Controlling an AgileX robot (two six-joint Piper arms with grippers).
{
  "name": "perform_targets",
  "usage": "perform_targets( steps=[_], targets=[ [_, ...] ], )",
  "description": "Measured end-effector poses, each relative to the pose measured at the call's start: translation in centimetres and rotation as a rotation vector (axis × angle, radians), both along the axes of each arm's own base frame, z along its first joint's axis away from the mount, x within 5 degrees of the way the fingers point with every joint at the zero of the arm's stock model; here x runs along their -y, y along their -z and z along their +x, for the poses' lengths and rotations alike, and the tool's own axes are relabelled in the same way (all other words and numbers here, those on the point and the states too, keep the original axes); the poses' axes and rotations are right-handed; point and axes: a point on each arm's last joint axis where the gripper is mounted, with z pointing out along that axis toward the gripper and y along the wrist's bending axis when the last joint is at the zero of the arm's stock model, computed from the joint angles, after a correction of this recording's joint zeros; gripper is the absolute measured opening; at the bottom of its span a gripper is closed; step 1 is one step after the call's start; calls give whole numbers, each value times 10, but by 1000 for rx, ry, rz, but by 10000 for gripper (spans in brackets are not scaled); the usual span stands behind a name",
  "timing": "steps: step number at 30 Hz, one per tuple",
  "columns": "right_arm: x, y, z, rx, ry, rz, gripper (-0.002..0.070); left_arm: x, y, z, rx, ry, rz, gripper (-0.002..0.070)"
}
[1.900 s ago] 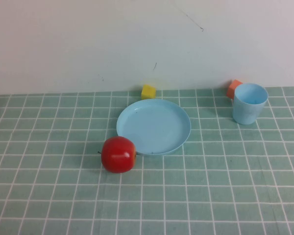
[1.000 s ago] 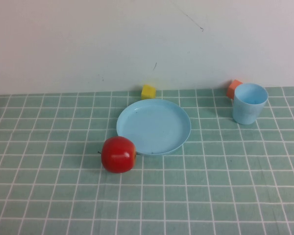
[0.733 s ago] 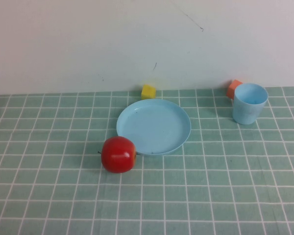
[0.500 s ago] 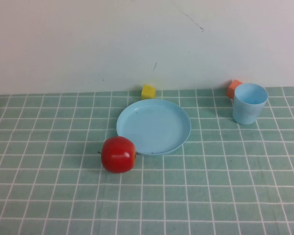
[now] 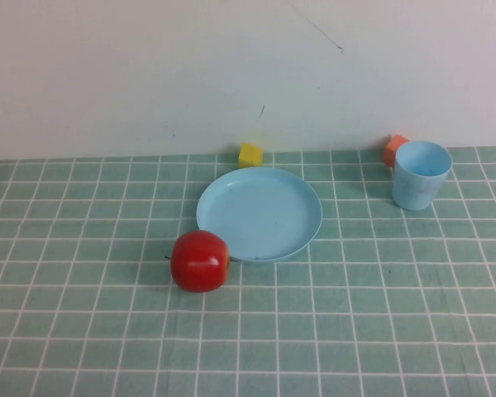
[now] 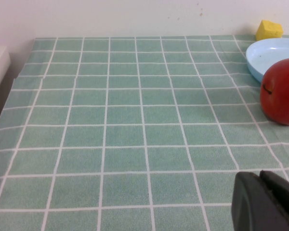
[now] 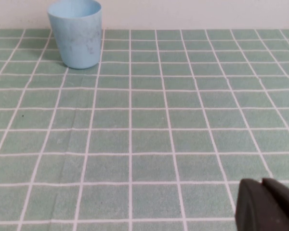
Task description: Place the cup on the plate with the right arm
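Both tools raised, short of cup (image 5: 421,174).

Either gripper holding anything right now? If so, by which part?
Nothing is held. The cup stands free on the table, right of the plate. Left gripper and right gripper show only at their wrist views' edges, jaws closed together on nothing.
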Motion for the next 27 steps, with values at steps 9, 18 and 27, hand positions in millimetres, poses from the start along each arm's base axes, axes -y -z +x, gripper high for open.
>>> perform_targets(
  steps=[9,18,27],
  targets=[
    [0,-1,1,32,-5,-10,-3,0,0,0,0,0,0,-3],
    [-9,-47,4,534,-111,-160,-3,0,0,0,0,0,0,-3],
    [-27,-79,-11,941,-271,-333,-3,0,0,0,0,0,0,-3]
  ],
)
